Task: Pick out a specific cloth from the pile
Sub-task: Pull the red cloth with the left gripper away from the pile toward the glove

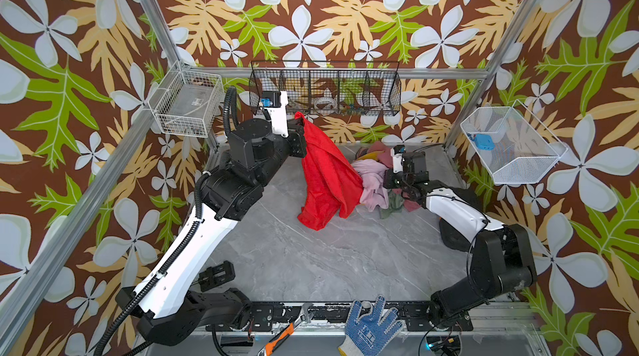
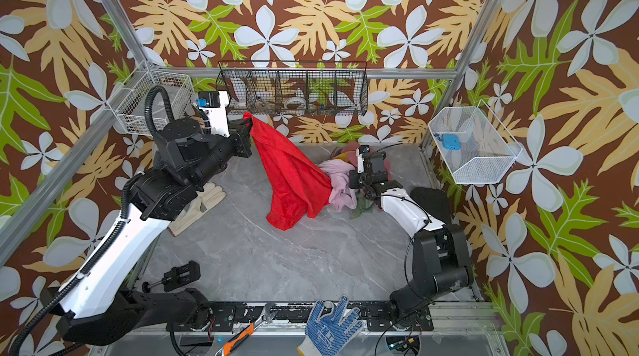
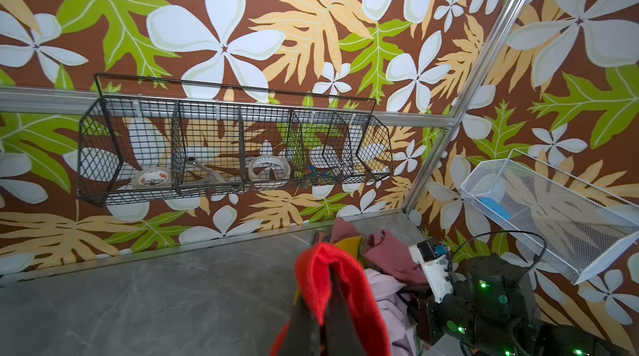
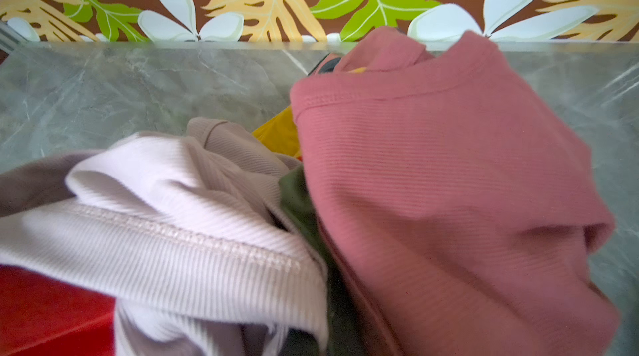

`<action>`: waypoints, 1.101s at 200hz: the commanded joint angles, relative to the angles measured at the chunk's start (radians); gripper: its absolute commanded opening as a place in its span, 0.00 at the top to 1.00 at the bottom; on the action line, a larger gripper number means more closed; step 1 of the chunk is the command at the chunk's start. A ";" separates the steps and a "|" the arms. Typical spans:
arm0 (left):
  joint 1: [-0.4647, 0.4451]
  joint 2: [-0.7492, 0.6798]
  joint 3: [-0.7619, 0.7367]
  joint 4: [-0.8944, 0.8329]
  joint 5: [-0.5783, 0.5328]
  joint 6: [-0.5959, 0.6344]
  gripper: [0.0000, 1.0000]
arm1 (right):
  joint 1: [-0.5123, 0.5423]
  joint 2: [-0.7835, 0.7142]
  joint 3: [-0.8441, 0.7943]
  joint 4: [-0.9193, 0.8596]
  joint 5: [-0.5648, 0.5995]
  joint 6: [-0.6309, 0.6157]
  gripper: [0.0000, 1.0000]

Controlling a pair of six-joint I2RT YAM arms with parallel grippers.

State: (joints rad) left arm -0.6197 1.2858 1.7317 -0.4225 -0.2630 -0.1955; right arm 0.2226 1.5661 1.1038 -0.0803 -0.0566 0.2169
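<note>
In both top views the scarlet cloth (image 1: 325, 177) (image 2: 290, 177) hangs from my raised left gripper (image 1: 298, 119) (image 2: 247, 119), which is shut on its top corner. Its lower end trails onto the grey table beside the pile (image 1: 373, 177) (image 2: 340, 177). In the left wrist view the red cloth (image 3: 332, 278) folds over my dark fingers (image 3: 342, 319). My right gripper (image 1: 389, 181) (image 2: 356, 181) is shut at the pile, clear of the table. The right wrist view shows a lilac cloth (image 4: 173, 233), a dusty pink cloth (image 4: 449, 181) and an olive fold covering its fingers.
A black wire basket (image 1: 325, 91) hangs on the back wall, white baskets (image 1: 188, 105) (image 1: 511, 143) at both sides. A blue dotted glove (image 1: 371, 326) and a wrench (image 1: 304, 316) lie at the front edge. A small black vise (image 1: 216, 276) and beige gloves (image 2: 200, 205) sit at the left.
</note>
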 commanded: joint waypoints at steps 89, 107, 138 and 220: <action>0.044 -0.047 0.135 -0.090 -0.229 0.066 1.00 | -0.016 0.102 -0.023 0.001 0.061 0.084 1.00; 0.044 -0.061 0.127 -0.089 -0.242 0.058 1.00 | -0.016 0.113 -0.037 0.014 0.063 0.096 1.00; 0.044 -0.100 0.085 -0.049 -0.302 0.043 1.00 | -0.019 0.123 -0.064 0.026 0.078 0.102 1.00; 0.044 -0.099 0.168 -0.077 -0.476 0.095 1.00 | -0.033 0.135 -0.083 0.033 0.092 0.110 1.00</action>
State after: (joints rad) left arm -0.5777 1.1790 1.8706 -0.5205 -0.6430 -0.1291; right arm 0.1944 1.6913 1.0164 -0.0410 -0.0025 0.3141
